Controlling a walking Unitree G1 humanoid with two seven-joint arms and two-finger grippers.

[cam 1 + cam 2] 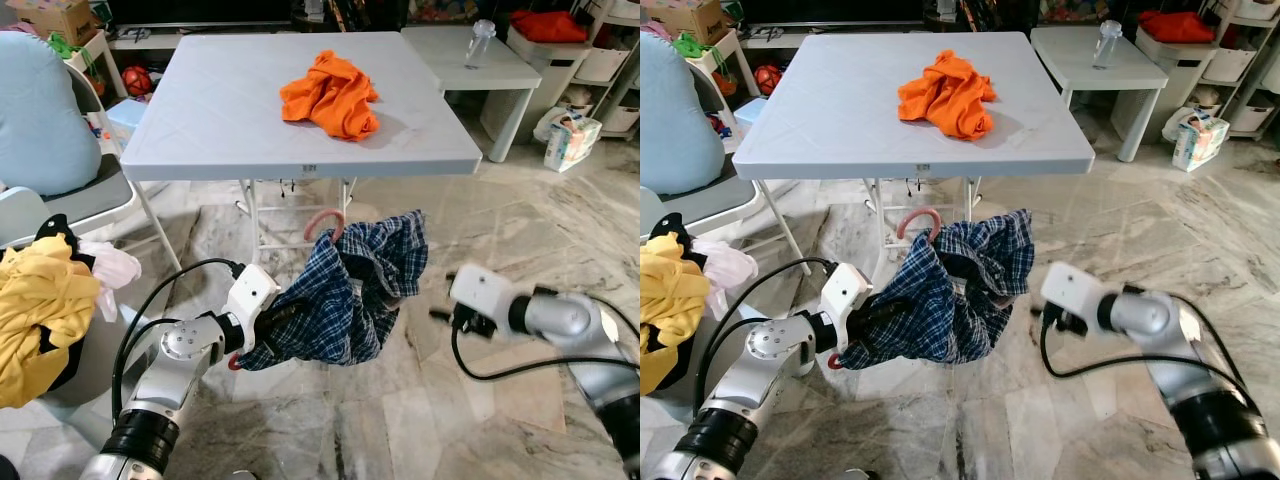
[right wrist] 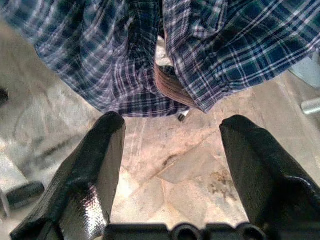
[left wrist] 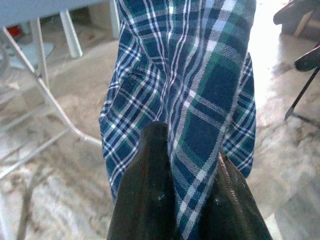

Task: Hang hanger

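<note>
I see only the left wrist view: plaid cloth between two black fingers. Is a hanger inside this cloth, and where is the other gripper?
Observer: Yes. A pink hanger hook sticks out above the plaid shirt, just below the table's front edge.
Operator: And the right gripper, does it hold the shirt too?
Observer: No. The right gripper is open and apart from the shirt, pointing at it from the robot's right.
Operator: Is the table free?
Observer: Not fully; an orange garment lies crumpled on it.
</note>
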